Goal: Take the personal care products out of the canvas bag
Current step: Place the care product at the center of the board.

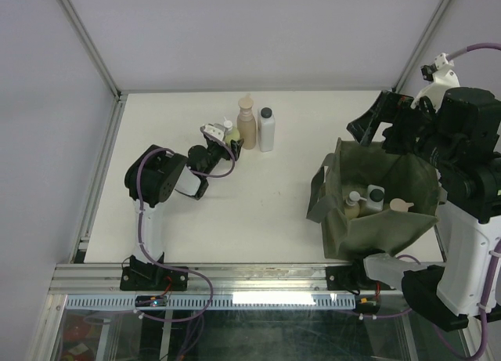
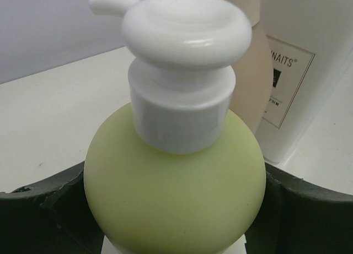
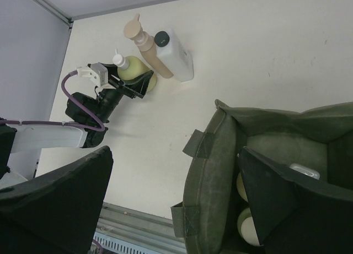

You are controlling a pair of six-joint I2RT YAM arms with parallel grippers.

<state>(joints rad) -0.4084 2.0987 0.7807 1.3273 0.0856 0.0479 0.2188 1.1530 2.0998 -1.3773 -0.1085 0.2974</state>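
The left arm (image 1: pixel 160 181) is reaching across the table (image 1: pixel 258 212) towards its far side, where the left jaws are closing around a yellow-green bottle (image 2: pixel 171 193), one dark finger pressing against each side of its round body. The bottle is standing upright on the table, its white pump top (image 2: pixel 185 28) pointing up. Just to the right of it a tan bottle (image 1: pixel 246 124) and a white bottle (image 1: pixel 267 130) with a black cap are standing side by side, touching or nearly touching each other, and the yellow-green one is sitting right against the tan one. All three are resting well apart from the canvas bag (image 1: pixel 376 232), which is slumping on the right side of the table near the front edge, its mouth gaping upward and a strap handle (image 1: pixel 315 196) hanging off its left side. Inside it three other bottles (image 1: pixel 376 196) are huddling together: a pale one with a white top, a white one with a black cap and one with a tan top. The right arm (image 1: pixel 462 165) is hanging above the bag, and the right jaws are standing spread as wide as they go, gripping nothing, one finger over the bag's opening and the other out over bare table.
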